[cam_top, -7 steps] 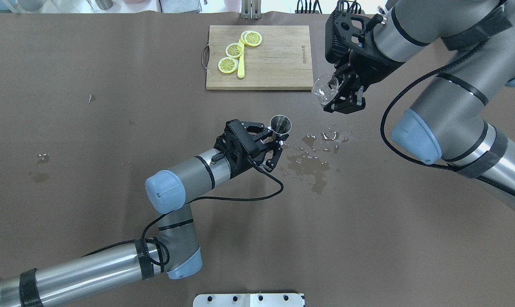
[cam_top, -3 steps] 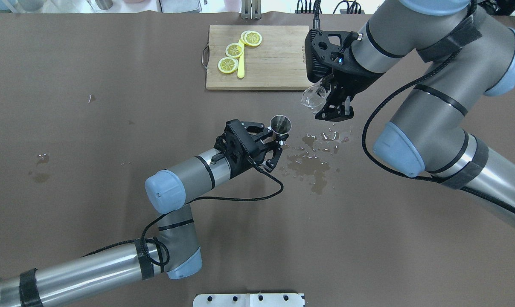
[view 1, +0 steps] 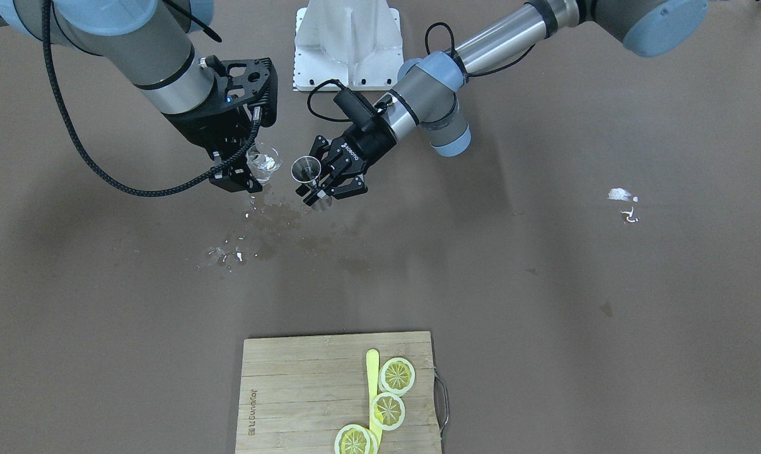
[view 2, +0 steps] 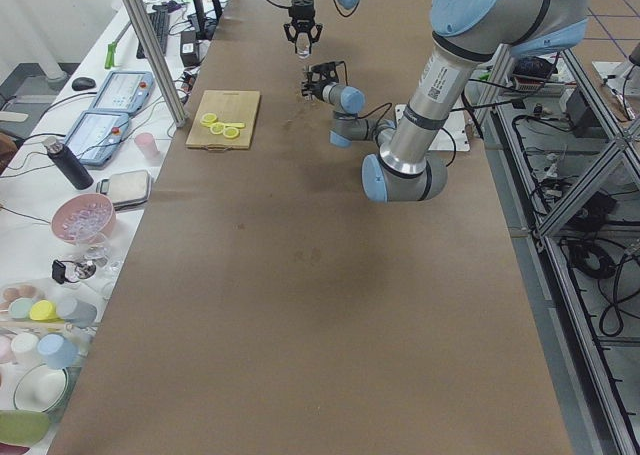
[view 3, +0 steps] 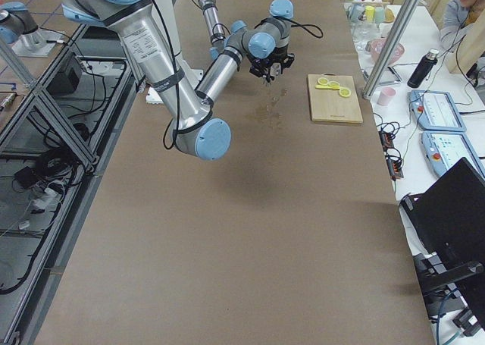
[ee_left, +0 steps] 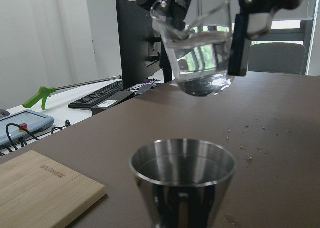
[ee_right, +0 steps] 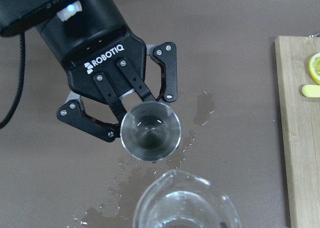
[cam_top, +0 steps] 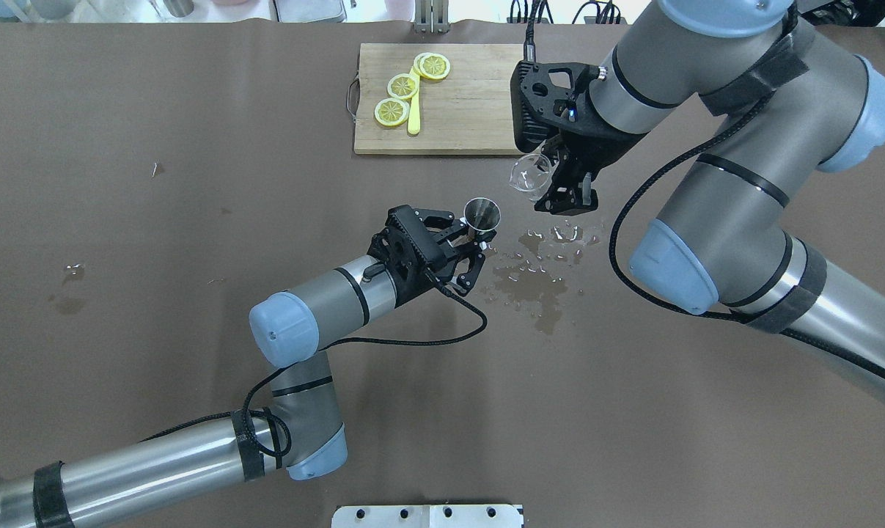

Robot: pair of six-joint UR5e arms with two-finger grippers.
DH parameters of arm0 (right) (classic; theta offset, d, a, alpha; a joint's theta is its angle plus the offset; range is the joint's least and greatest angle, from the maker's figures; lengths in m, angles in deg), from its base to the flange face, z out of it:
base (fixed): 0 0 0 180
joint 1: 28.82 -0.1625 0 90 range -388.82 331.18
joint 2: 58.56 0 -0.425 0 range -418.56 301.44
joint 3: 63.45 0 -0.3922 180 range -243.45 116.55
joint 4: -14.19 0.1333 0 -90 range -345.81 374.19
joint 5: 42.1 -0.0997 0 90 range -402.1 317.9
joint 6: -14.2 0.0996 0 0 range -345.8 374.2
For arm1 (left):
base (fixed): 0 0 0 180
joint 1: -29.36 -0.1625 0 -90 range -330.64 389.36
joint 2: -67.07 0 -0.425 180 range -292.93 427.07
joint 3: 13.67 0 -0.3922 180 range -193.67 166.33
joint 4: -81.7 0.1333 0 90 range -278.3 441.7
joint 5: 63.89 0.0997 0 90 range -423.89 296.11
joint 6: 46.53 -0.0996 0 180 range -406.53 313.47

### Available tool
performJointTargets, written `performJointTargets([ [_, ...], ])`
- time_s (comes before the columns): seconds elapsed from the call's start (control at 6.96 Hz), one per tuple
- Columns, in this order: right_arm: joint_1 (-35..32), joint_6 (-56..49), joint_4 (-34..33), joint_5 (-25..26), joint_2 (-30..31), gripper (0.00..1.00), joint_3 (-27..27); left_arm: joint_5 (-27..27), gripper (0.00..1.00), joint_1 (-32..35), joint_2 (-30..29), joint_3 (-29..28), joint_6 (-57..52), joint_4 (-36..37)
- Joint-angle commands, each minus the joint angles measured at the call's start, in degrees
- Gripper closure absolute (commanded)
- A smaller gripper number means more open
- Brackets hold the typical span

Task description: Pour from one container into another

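Clear glass cup (cam_top: 528,174) held raised beside the steel jigger (cam_top: 482,213) above the table (cam_top: 193,147).
The cup, with water in it, is clamped between the fingers of the right end effector (cam_top: 548,183), higher than the jigger's mouth and at its 2 o'clock in the overhead view, not touching. The jigger is gripped upright at its waist by the left end effector (cam_top: 474,238). Spilled water (cam_top: 537,282) is seen at 4 to 5 o'clock.

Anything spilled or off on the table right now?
Yes: a puddle with scattered droplets lies on the table beside the jigger, near the raised cup. Looks like water that missed the jigger.
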Motion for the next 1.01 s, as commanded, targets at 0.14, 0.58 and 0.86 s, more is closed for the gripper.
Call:
performJointTargets([
  [0.14, 0.9, -0.6, -4.8, 1.1, -1.7, 1.0, -0.3, 0.0, 1.0, 0.0, 0.0, 0.0, 0.1, 0.0],
  [0.58, 2.6, -2.7, -7.1, 1.3, -1.9, 1.0, -0.5, 0.0, 1.0, 0.0, 0.0, 0.0, 0.1, 0.0],
  [0.86, 2.7, -7.5, -11.4, 1.4, -2.1, 1.0, -1.1, 0.0, 1.0, 0.0, 0.0, 0.0, 0.0, 0.0],
])
